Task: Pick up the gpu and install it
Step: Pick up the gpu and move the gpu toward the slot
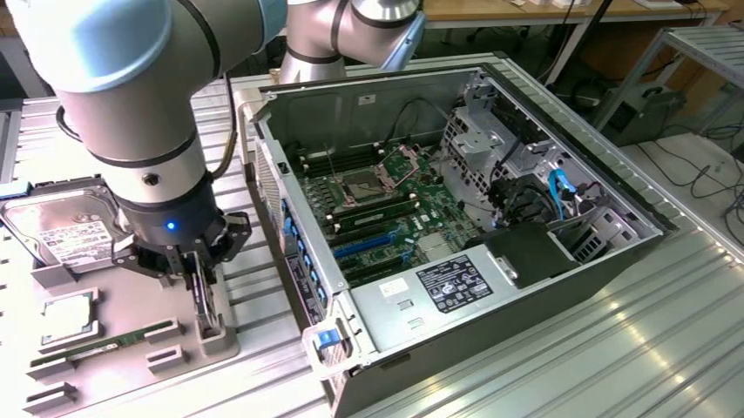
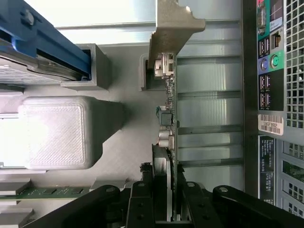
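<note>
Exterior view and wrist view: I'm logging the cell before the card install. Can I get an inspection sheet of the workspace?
Surface: ribbed metal table carrying a grey fixture tray.
Job's things: gpu upright in its tray holder; open computer case beside the tray.
Clutter: hard drive and memory stick on the tray.
Grippers: gripper shut on the gpu.
Cables: blue cables inside the case; black cables on the floor.
Surroundings: wooden bench behind.

gpu [image 2: 169,102] with dull metal bracket [image 2: 173,23], matt plastic holder [image 2: 54,130], shiny ribbed metal table [image 1: 628,348]
</note>
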Robot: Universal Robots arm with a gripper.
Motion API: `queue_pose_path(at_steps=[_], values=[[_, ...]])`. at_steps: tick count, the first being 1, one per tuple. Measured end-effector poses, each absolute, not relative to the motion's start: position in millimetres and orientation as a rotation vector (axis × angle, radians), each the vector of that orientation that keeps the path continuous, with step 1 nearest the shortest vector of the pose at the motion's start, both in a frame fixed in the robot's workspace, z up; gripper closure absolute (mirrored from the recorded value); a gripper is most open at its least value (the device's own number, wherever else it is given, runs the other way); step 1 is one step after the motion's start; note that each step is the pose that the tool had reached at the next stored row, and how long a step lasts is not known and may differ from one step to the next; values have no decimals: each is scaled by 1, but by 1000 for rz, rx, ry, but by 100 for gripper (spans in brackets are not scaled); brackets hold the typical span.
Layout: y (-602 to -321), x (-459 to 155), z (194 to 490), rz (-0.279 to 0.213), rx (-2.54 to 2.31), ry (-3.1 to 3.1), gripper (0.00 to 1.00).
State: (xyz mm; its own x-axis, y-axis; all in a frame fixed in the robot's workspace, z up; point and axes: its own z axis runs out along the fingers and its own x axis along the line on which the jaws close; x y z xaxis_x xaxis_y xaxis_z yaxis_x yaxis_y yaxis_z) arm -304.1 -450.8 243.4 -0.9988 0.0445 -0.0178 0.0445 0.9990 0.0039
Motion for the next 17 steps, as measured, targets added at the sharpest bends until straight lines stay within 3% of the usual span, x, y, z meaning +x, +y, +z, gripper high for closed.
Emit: queue_pose_path(at_steps=[17], values=[[-451,-304,295,5,70,3123,72]])
